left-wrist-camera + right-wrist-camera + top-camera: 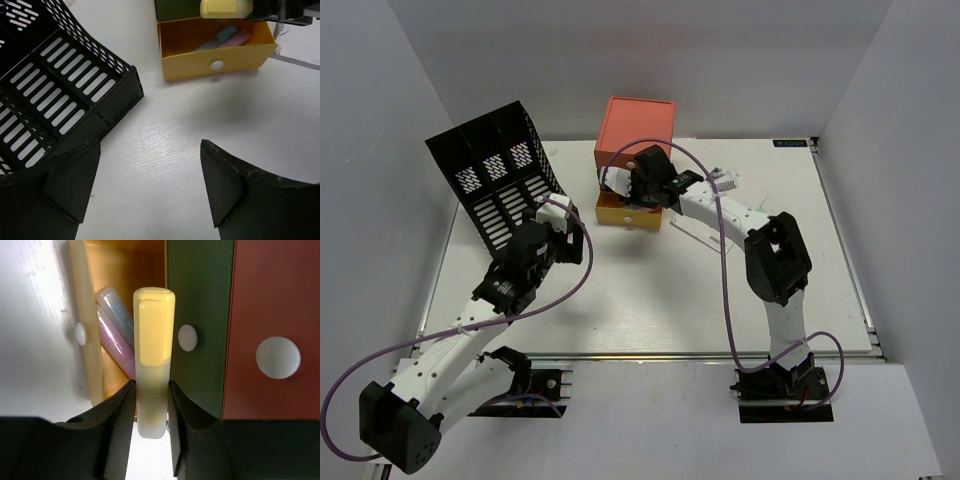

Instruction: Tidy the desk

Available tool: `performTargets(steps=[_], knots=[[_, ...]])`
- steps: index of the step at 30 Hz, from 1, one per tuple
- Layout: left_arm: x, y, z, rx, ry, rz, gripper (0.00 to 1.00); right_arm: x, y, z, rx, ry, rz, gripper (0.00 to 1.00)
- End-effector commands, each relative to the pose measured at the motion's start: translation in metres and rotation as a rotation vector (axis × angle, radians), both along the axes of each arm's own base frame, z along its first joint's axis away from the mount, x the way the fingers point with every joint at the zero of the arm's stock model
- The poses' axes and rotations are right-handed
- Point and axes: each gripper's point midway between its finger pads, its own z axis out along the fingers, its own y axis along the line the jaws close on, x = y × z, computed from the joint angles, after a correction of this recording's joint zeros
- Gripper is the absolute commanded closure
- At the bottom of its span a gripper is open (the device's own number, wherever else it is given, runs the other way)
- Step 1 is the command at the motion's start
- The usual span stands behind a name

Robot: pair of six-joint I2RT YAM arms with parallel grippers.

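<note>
My right gripper (151,390) is shut on a yellow highlighter (153,335), which it holds over the pulled-out yellow drawer (90,365) of the small drawer unit (638,125). A pink highlighter (117,347) and a blue highlighter (114,307) lie inside that drawer. The green drawer (200,300) and the orange drawer (275,305) are shut. Over the white desk (650,300), my left gripper (150,150) hangs open with nothing between its fingers, just right of the black mesh organizer (45,95).
The black mesh organizer (500,180) lies tilted at the back left. A small white object (725,180) and a flat clear sheet (695,228) sit by the right arm. Metal rails run along the desk's right edge (845,240).
</note>
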Motion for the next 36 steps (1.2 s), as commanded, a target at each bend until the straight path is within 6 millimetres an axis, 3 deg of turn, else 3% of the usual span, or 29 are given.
performTargets(steps=[1, 7, 11, 12, 13, 14, 15, 16, 17, 19, 21, 22, 23, 24, 26, 28, 34, 36], knots=[[0.001, -0.001, 0.002, -0.003, -0.014, -0.004, 0.10, 0.018, 0.012, 0.023, 0.051, -0.082, -0.041, 0.59], [0.000, -0.001, 0.003, -0.003, -0.015, -0.006, 0.10, 0.009, 0.010, 0.041, 0.109, -0.053, -0.046, 0.49], [0.000, -0.001, 0.003, -0.004, -0.016, -0.006, 0.10, -0.006, 0.000, 0.060, 0.178, 0.004, -0.061, 0.55], [0.000, -0.001, 0.004, -0.006, -0.020, -0.006, 0.10, -0.013, -0.003, 0.074, 0.208, 0.011, -0.061, 0.61], [-0.001, -0.001, 0.005, -0.007, -0.022, -0.007, 0.10, -0.010, -0.022, 0.068, 0.213, 0.043, -0.109, 0.66], [-0.001, -0.002, 0.007, -0.013, -0.027, -0.013, 0.10, -0.021, -0.031, 0.078, 0.263, 0.093, -0.130, 0.77], [-0.002, -0.003, 0.009, -0.017, -0.030, -0.019, 0.10, -0.026, -0.041, 0.075, 0.274, 0.135, -0.158, 0.81], [-0.002, -0.004, 0.011, -0.021, -0.035, -0.025, 0.10, -0.023, -0.063, 0.072, 0.287, 0.172, -0.207, 0.85], [-0.003, -0.004, 0.014, -0.030, -0.046, -0.027, 0.10, -0.034, -0.089, 0.063, 0.296, 0.262, -0.269, 0.93], [-0.004, -0.006, 0.017, -0.037, -0.051, -0.039, 0.10, -0.037, -0.130, 0.051, 0.304, 0.331, -0.363, 1.00], [-0.006, -0.007, 0.020, -0.045, -0.060, -0.052, 0.10, -0.047, -0.185, 0.031, 0.306, 0.409, -0.485, 1.00], [-0.006, -0.008, 0.023, -0.050, -0.066, -0.057, 0.10, -0.051, -0.199, 0.025, 0.300, 0.428, -0.517, 1.00], [-0.007, -0.009, 0.023, -0.053, -0.068, -0.063, 0.10, -0.053, -0.232, 0.018, 0.296, 0.441, -0.597, 0.93], [-0.007, -0.011, 0.023, -0.057, -0.068, -0.073, 0.10, -0.059, -0.243, 0.012, 0.278, 0.462, -0.620, 0.87], [-0.008, -0.012, 0.024, -0.059, -0.068, -0.080, 0.11, -0.064, -0.263, 0.004, 0.248, 0.476, -0.672, 0.60], [-0.008, -0.013, 0.026, -0.063, -0.070, -0.088, 0.11, -0.065, -0.289, -0.013, 0.198, 0.484, -0.737, 0.44], [-0.009, -0.012, 0.026, -0.065, -0.075, -0.081, 0.11, -0.041, -0.326, -0.051, 0.117, 0.516, -0.835, 0.36], [-0.009, -0.012, 0.025, -0.062, -0.072, -0.082, 0.11, -0.027, -0.331, -0.052, 0.110, 0.492, -0.852, 0.36]])
